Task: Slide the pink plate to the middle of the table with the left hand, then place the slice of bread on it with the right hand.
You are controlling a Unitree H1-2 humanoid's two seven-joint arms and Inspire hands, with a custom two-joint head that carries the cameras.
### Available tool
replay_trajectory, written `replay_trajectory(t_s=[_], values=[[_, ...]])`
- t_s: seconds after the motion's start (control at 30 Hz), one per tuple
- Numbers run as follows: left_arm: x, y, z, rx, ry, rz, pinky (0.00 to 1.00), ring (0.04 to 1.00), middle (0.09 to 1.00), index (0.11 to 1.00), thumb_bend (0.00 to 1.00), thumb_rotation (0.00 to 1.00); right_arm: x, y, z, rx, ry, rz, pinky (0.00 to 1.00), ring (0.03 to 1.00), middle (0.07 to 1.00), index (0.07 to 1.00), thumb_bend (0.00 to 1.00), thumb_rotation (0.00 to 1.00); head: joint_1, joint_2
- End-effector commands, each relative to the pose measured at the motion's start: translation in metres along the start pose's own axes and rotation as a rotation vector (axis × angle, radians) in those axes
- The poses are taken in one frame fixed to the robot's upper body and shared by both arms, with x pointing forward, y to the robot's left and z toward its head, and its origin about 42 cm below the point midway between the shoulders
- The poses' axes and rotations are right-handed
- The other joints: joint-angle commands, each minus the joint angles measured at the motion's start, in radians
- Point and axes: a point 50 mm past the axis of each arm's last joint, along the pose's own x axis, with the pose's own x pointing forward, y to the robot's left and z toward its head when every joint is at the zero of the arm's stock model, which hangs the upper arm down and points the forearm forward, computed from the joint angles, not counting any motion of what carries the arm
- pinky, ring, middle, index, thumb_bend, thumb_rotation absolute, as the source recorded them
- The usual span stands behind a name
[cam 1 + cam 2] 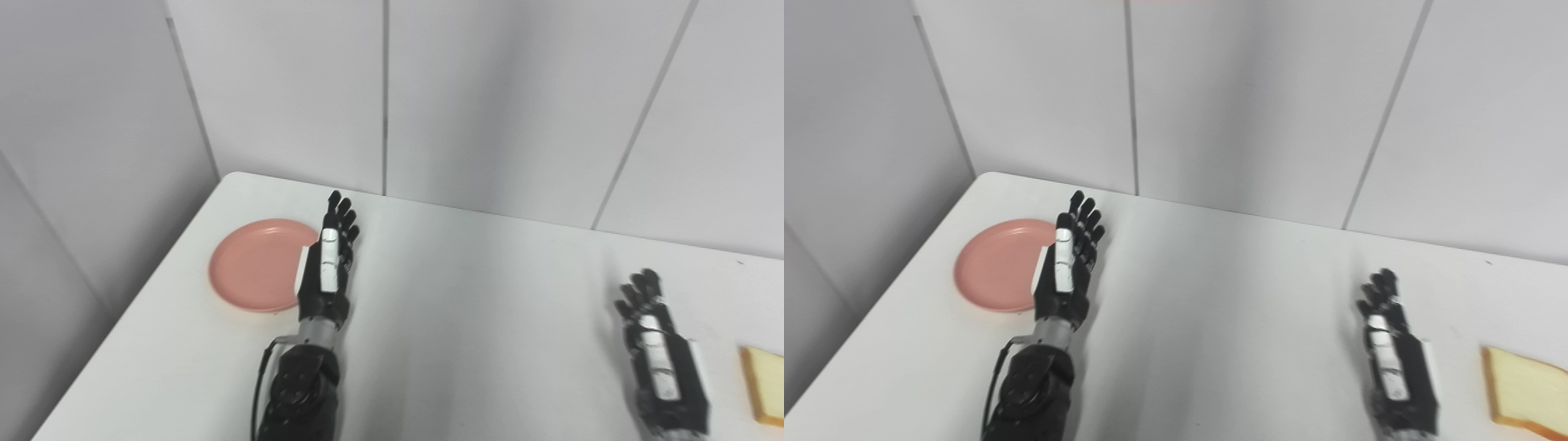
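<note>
A round pink plate (257, 264) lies flat near the table's left edge. My left hand (331, 257) stands edge-on just beside the plate's right rim, fingers stretched out and apart, holding nothing. Whether it touches the rim I cannot tell. A slice of bread (1522, 384) with a tan crust lies flat at the right side, partly cut off by the frame. My right hand (1390, 355) rests to the left of the bread, a short gap away, fingers extended and empty.
The white table (478, 306) has a rounded far-left corner and meets grey wall panels (490, 104) at the back. Its left edge runs diagonally close to the plate.
</note>
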Motion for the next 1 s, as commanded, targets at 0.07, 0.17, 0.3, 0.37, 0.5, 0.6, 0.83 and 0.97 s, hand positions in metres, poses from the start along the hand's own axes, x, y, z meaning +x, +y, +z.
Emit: replay_trajectory(t_s=[0.07, 0.17, 0.3, 0.37, 0.5, 0.6, 0.83, 0.97], values=[[0.019, 0.006, 0.026, -0.015, -0.098, 0.003, 1.0, 0.999, 0.994, 0.994, 0.8, 0.97, -0.012, -0.008, -0.003, 0.005, 0.019, 0.004, 1.0, 1.0, 1.0, 1.0, 0.69, 0.74, 0.031, -0.012], [0.022, 0.015, 0.032, 0.007, -0.086, 0.025, 1.0, 0.991, 0.985, 0.979, 0.81, 0.99, -0.011, -0.007, -0.004, 0.017, 0.027, -0.017, 1.0, 1.0, 1.0, 1.0, 0.7, 0.71, 0.034, -0.011], [0.026, 0.034, 0.041, 0.026, -0.104, 0.05, 1.0, 1.0, 0.995, 0.973, 0.8, 1.0, -0.012, -0.007, -0.004, 0.009, 0.037, -0.026, 1.0, 1.0, 1.0, 1.0, 0.71, 0.72, 0.039, -0.018], [0.029, 0.044, 0.045, 0.035, -0.111, 0.073, 1.0, 0.998, 0.996, 0.967, 0.81, 1.0, -0.012, -0.007, -0.003, 0.009, 0.04, -0.028, 1.0, 1.0, 1.0, 1.0, 0.71, 0.72, 0.048, -0.024], [0.033, 0.062, 0.052, 0.063, -0.127, 0.115, 1.0, 0.994, 0.992, 0.976, 0.8, 1.0, -0.011, -0.008, -0.003, 0.01, 0.035, -0.03, 1.0, 1.0, 1.0, 1.0, 0.7, 0.72, 0.065, -0.032], [0.035, 0.075, 0.054, 0.084, -0.127, 0.149, 1.0, 0.983, 0.979, 0.975, 0.84, 1.0, -0.011, -0.009, -0.002, 0.013, 0.032, -0.026, 1.0, 0.995, 1.0, 1.0, 0.7, 0.73, 0.079, -0.038], [0.035, 0.104, 0.064, 0.12, -0.174, 0.249, 0.91, 0.862, 0.857, 0.88, 0.85, 1.0, -0.01, -0.013, -0.004, 0.01, 0.028, -0.026, 1.0, 0.986, 0.999, 1.0, 0.71, 0.72, 0.108, -0.05], [0.033, 0.119, 0.067, 0.157, -0.23, 0.329, 0.8, 0.78, 0.783, 0.788, 0.85, 1.0, -0.01, -0.014, -0.003, 0.02, 0.024, -0.027, 1.0, 0.969, 0.985, 0.989, 0.73, 0.71, 0.121, -0.053]])
